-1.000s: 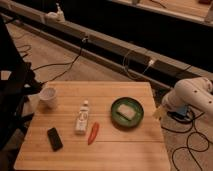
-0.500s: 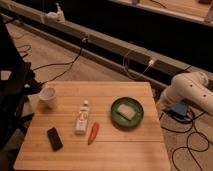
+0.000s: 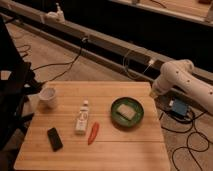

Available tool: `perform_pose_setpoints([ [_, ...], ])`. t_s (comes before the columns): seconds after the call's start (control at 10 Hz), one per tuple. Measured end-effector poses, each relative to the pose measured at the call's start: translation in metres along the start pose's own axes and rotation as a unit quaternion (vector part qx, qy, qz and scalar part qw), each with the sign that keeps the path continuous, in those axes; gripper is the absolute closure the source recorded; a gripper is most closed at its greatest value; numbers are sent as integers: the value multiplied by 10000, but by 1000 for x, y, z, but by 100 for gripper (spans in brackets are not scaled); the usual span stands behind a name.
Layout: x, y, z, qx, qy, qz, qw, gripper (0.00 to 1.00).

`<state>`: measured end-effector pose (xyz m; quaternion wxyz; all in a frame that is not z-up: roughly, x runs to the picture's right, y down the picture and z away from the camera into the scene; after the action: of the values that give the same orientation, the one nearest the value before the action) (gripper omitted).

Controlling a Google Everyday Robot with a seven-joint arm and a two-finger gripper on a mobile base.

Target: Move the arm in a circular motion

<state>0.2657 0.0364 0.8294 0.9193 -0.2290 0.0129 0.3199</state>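
The gripper (image 3: 154, 93) is being carried at the low tip of the arm (image 3: 184, 75), just beyond the right edge of the table (image 3: 131, 146) near its far corner. Whether it is wide or narrow cannot be told, and nothing is being seen in its hold. Immediately behind the gripper, the arm is being bent upward into a rounded elbow, and from there a thick white segment is being sloped down and away to the right, out of view. Since the arm is itself the thing to be moved, no grasp is being called for. It is being judged as heavy, stiff and glossy, so the circle is likely to be drawn from its own joints rather than through any hold. Nearest the gripper, to its left and a little closer to the camera, a green bowl (image 3: 114, 113) with a pale block (image 3: 126, 113) is being left on the table. A sweep toward that side is being judged the main risk. Farther left, a red pepper (image 3: 93, 133), a white bottle (image 3: 82, 119), a black slab (image 3: 54, 138) and a white cup (image 3: 48, 96) are being left well apart from the gripper.
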Motion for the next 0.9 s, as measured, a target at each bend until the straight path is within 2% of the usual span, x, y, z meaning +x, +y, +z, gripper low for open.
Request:
perform_pose_setpoints([
  [0.2,-42,38,19,-376,-119,-472,9981,100],
  [0.3,-57,66,28,-624,-165,-792,9948,100],
  [0.5,-70,125,32,-1098,-259,-1410,9836,100],
  [0.7,-55,160,23,-1396,-301,-1680,9754,100],
  [0.8,-40,169,17,-1474,-289,-1703,9739,100],
  [0.9,-20,173,12,-1505,-228,-1669,9742,100],
])
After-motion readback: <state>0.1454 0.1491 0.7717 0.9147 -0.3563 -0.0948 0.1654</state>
